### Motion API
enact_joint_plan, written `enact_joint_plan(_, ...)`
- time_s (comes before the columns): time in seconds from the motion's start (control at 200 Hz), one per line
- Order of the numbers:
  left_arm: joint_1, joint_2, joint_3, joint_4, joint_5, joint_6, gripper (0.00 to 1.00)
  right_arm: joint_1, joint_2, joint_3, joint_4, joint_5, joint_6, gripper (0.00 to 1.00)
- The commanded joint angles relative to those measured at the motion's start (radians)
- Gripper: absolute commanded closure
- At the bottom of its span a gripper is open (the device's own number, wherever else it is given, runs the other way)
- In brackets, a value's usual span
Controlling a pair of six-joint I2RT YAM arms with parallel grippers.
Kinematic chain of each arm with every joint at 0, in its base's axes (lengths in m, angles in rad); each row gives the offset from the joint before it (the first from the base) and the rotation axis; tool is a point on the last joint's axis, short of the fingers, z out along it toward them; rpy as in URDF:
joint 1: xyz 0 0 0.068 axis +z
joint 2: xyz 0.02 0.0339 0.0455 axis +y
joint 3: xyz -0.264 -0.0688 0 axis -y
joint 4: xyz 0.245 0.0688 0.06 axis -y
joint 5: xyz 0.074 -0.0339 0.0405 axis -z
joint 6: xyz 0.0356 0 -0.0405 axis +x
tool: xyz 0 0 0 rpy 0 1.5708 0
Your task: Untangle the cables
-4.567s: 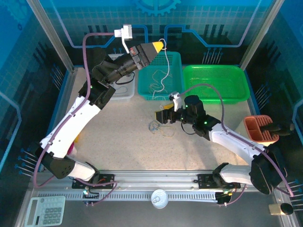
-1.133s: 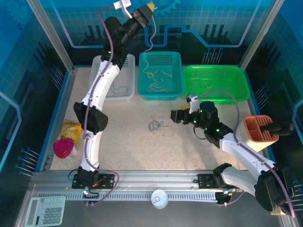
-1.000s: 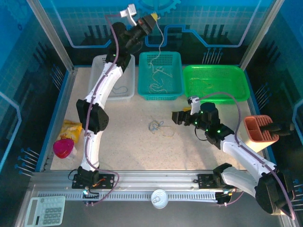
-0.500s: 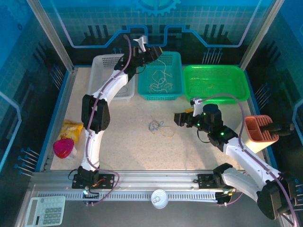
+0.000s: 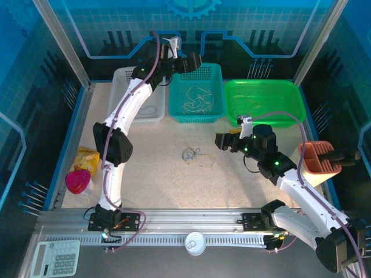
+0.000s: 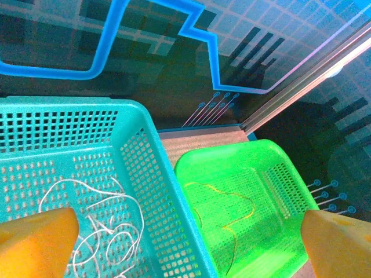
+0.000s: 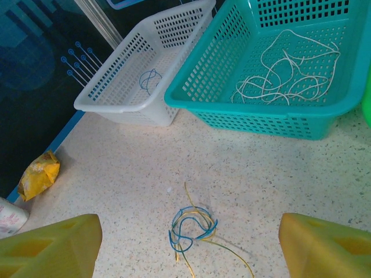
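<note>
Along the far side of the speckled table (image 5: 156, 174) stand a white basket (image 7: 127, 113) on the left, a teal basket (image 5: 196, 117), and a green basket (image 5: 278, 120) on the right. The cables (image 5: 191, 154) lie tangled in the middle. A yellow bag (image 5: 87, 157) lies at the left.

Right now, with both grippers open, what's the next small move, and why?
Probably lower the right gripper onto the blue-and-yellow tangle and pinch one strand. It's open and empty, hovering near the tangle on the table. The left gripper is open over the teal basket, where white cables lie.
</note>
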Motion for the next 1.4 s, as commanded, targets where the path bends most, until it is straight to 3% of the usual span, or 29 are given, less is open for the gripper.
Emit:
enact_joint_plan(0.0, -0.012, -0.145, -0.140, 0.015, -0.004, 0.031, 0.01, -0.012, 0.026, 0.041, -0.030, 0.011, 0.032, 0.20)
enact_joint_plan(0.38, -0.045, -0.658, -0.983, 0.347, 0.010, -0.133, 0.01, 0.039, 0.218, -0.002, -0.035, 0.045, 0.104, 0.22)
enact_joint_plan(0.72, -0.145, -0.955, -1.535, 0.427, -0.073, -0.294, 0.01, 0.127, 0.493, 0.033, 0.046, 0.033, 0.219, 0.24)
enact_joint_plan(0.88, -0.151, -1.013, -1.617, 0.405, -0.102, -0.314, 0.01, 0.162, 0.625, 0.086, 0.096, -0.004, 0.255, 0.29)
enact_joint_plan(1.196, -0.150, -1.017, -1.582, 0.366, -0.130, -0.281, 0.01, 0.195, 0.803, 0.195, 0.159, -0.057, 0.315, 0.39)
enact_joint_plan(1.276, -0.150, -1.012, -1.580, 0.372, -0.129, -0.284, 0.01, 0.195, 0.822, 0.195, 0.179, -0.067, 0.321, 0.49)
enact_joint_plan(1.396, -0.150, -1.012, -1.577, 0.373, -0.128, -0.288, 0.01, 0.191, 0.808, 0.195, 0.181, -0.066, 0.305, 0.76)
